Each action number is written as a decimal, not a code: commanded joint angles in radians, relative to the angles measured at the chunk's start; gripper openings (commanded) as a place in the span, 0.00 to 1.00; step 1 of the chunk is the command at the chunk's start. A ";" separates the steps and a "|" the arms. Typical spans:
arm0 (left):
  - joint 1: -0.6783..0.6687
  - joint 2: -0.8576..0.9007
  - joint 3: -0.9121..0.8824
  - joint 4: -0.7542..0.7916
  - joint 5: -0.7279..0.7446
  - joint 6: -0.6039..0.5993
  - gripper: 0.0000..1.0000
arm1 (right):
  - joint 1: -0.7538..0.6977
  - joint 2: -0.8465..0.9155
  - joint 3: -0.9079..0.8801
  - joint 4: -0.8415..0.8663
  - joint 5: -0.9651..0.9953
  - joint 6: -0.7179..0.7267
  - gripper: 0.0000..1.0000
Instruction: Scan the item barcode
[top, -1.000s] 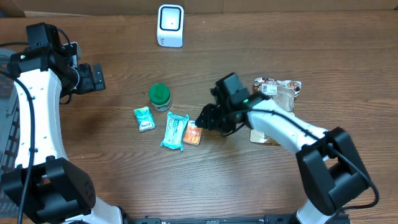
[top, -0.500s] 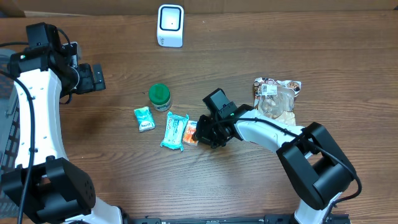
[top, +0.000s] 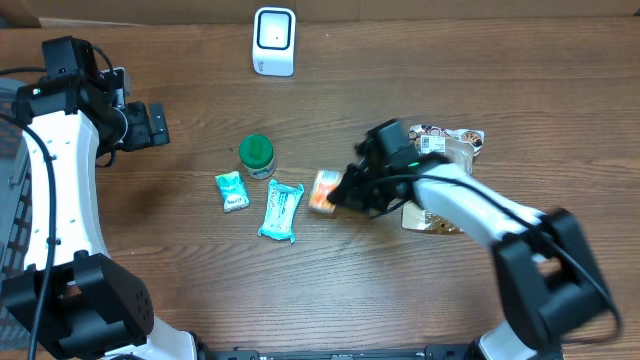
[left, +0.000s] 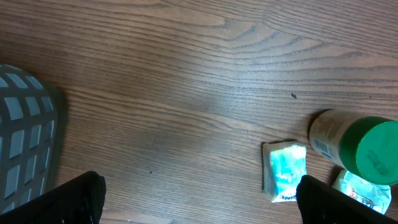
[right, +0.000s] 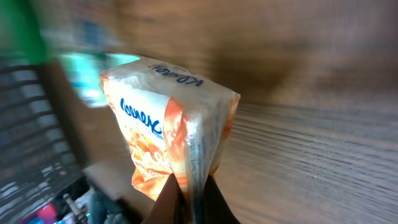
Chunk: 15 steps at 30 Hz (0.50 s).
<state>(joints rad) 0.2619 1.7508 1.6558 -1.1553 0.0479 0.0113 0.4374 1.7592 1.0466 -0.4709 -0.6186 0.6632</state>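
**A:** Starting far left: a grey gridded basket sits at the edge of the bench. Just right of it the left hand hangs over bare wood, spread wide, with nothing between its fingers.

**B:** Next along is the green-lidded jar, upright. A small teal sachet lies near it on the side towards us, and a longer teal packet lies flat beside that. None of the three touch.

**A:** At the far edge of the bench stands the white scanner.

**B:** Here's the item! The orange-and-white packet is just right of the longer teal packet and well short of the scanner.

**A:** The right wrist camera has it close up. It's a glossy pillow pack, white along the top with blue script lettering. The lower half is orange, and a crimped seam runs down the near edge.

**B:** The right hand is pressed together on that seam, pinching the packet by its edge. From overhead the packet sits tilted. I can't tell whether it's clear of the bench.

**A:** Furthest right, a clear snack bag with a white label lies beside the right arm.
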 joint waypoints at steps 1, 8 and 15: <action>0.000 0.002 0.016 0.001 0.000 0.023 1.00 | -0.069 -0.114 0.002 0.005 -0.173 -0.145 0.04; 0.000 0.002 0.016 0.001 0.000 0.022 1.00 | -0.147 -0.208 0.002 0.011 -0.312 -0.198 0.04; 0.000 0.002 0.016 0.001 0.000 0.023 0.99 | -0.158 -0.217 0.002 0.068 -0.426 -0.201 0.04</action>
<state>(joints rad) 0.2619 1.7508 1.6558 -1.1553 0.0475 0.0113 0.2863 1.5715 1.0466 -0.4324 -0.9367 0.4900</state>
